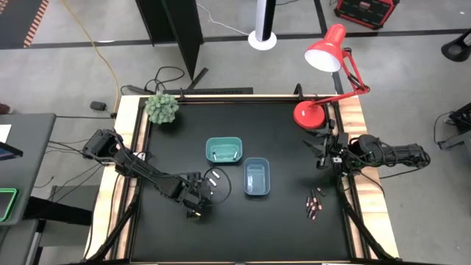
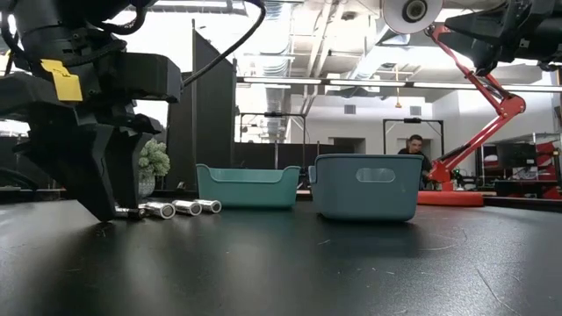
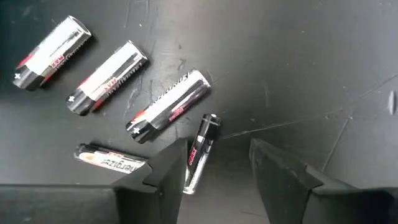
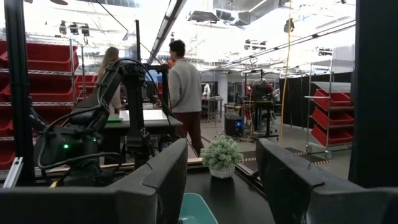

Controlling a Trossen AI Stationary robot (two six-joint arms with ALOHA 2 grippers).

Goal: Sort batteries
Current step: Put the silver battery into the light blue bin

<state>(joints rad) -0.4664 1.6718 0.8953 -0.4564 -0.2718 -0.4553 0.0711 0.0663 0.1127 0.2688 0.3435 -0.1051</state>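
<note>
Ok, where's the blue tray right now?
In the high view, the blue tray sits near the table's middle, just right of and nearer the front edge than the teal tray, between the two arms.

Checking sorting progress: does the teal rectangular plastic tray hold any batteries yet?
Cannot tell. From above, the teal rectangular plastic tray shows only a pale blur inside. Silver cylindrical batteries lie on the black table near the left gripper.

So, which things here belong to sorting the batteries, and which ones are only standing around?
For the job:
- silver batteries under the left gripper
- dark batteries near the right side
- teal tray
- blue tray

Just around:
- red lamp
- small plant
</note>
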